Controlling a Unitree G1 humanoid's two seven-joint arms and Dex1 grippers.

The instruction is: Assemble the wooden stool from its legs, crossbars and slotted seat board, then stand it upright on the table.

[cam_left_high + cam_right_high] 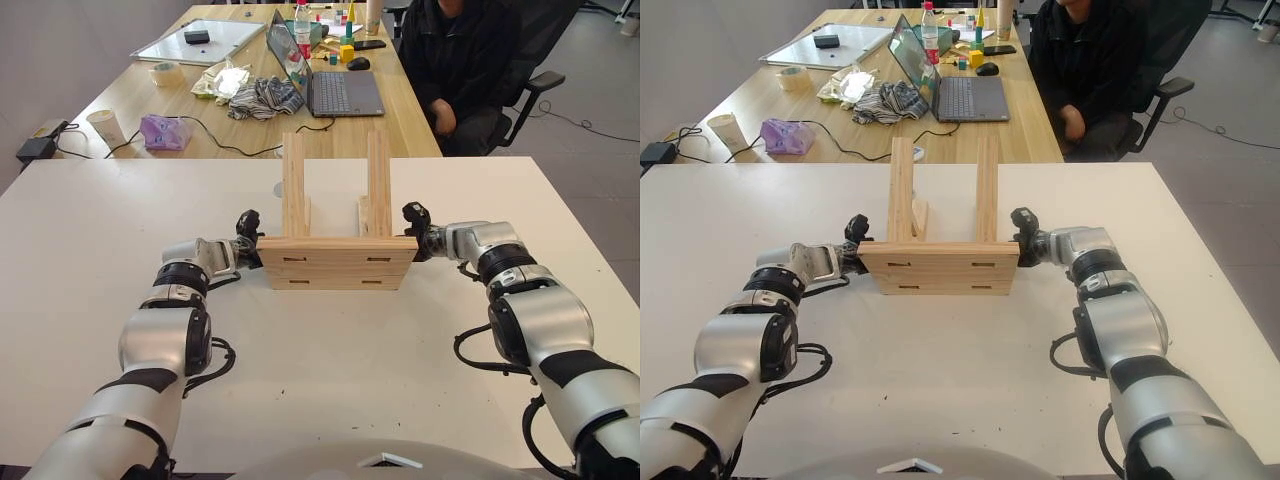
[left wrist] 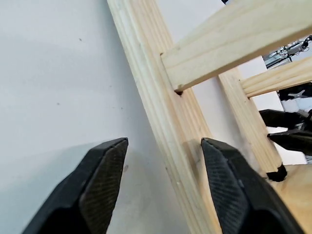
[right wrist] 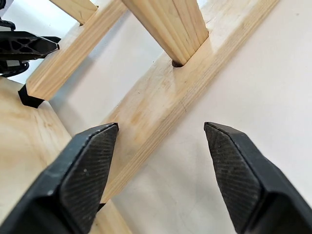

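The left end effector (image 1: 249, 230) sits low over the white counter (image 1: 90, 260), at the left end of the stool (image 1: 338, 240). Its fingers (image 2: 100, 187) are apart, one on each side of a leg (image 2: 151, 83) just below the joint where a crossbar (image 2: 234, 39) enters it. This looks like a stance for pinching that leg without straining the joint.

The stool lies mid-counter and looks fully put together. The slotted seat board (image 1: 340, 264) is nearest the robot and the two visible legs (image 1: 294, 180) point away from it. It is not yet on its feet, so the step in hand is probably the tip-up.

The right end effector (image 1: 413, 226) mirrors the left one at the stool's right end. Its fingers (image 3: 85, 178) are also spread, straddling the leg on that side (image 3: 165, 97) beside its crossbar socket. Gripping both ends at matching spots should keep the frame from twisting as it is turned. Neither end effector is clamped on the wood yet.
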